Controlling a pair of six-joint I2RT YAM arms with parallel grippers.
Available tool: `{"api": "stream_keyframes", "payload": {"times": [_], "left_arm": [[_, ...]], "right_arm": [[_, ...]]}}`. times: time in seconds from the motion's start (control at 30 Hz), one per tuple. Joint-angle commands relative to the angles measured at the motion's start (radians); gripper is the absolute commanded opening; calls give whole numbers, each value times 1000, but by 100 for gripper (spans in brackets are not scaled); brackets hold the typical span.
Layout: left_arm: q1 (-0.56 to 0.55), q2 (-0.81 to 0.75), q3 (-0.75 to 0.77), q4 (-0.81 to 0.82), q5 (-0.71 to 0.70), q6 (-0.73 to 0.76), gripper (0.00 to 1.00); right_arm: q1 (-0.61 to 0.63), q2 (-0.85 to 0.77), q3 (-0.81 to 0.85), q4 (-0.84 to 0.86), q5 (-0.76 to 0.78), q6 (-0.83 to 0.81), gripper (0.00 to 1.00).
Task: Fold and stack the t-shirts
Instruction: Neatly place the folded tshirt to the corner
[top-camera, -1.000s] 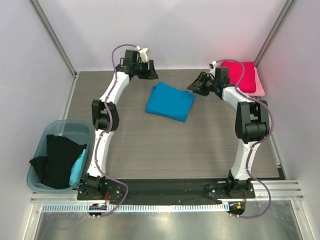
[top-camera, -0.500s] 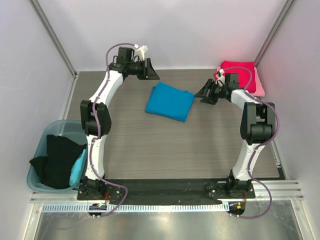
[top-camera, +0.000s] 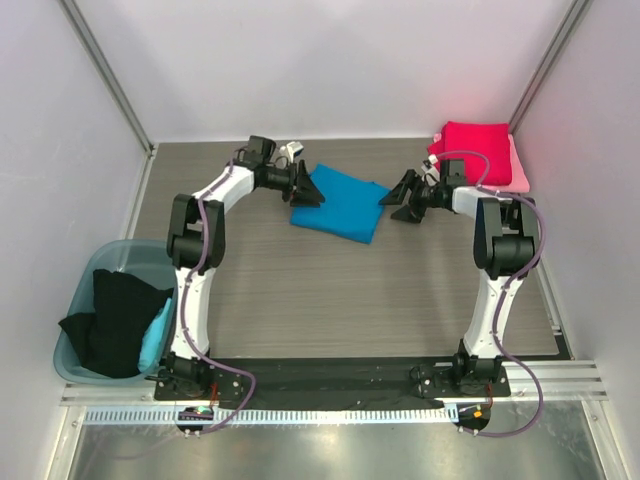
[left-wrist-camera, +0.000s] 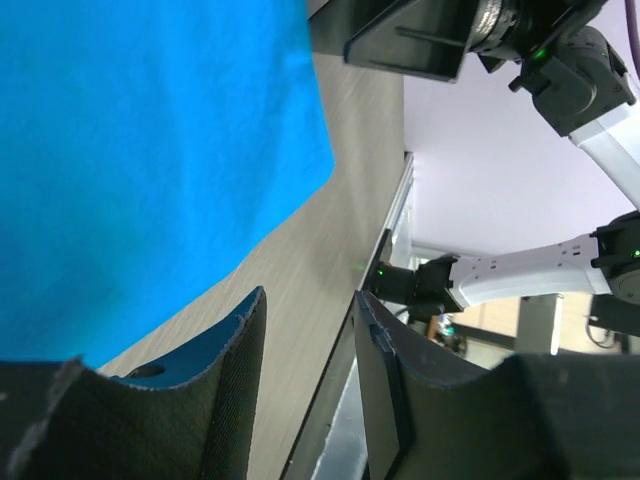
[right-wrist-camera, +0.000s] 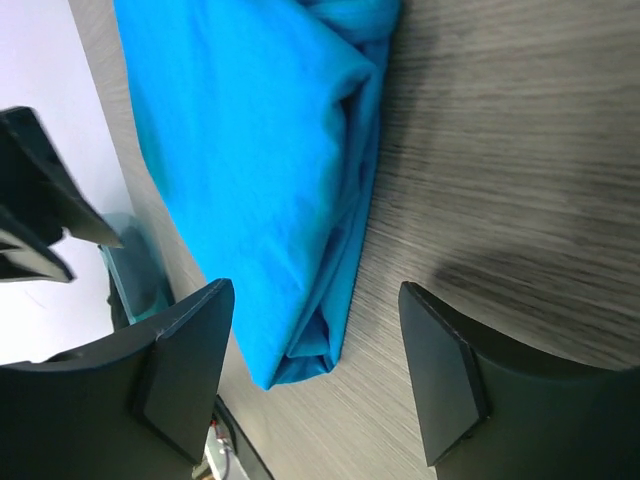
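Blue shirt: lies folded flat on table, toward far edge, between both grippers. Left gripper: sits at shirt's left edge, fingers parted, holding nothing. Right gripper: sits just beside right edge, fingers spread wide, empty. Crimson shirt: rests folded on pink shirt, far right corner. Black shirt: lies in tub, near left.

No readable text, label, brand or number anywhere.
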Motion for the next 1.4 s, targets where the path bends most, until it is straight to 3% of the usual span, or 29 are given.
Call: {"api": "stream_keyframes", "payload": {"times": [0.0,0.17,0.47,0.9,1.27,1.37], "left_arm": [[-2,7,-18,80,71,-74,41],[-2,44,-30,103,59,-100,39],[-1,65,-92,76,36,-102,37],[-27,119,-84,54,-4,-94,36],[-84,105,-89,97,-7,-148,35],[-94,110,-79,102,-7,-151,35]], "right_arm": [[9,3,-20,68,-12,71,73],[62,38,-86,178,32,206,74],[163,109,-106,217,109,342,74],[157,115,-57,160,194,333,71],[151,202,165,114,201,260,62],[150,224,189,102,195,243,56]]}}
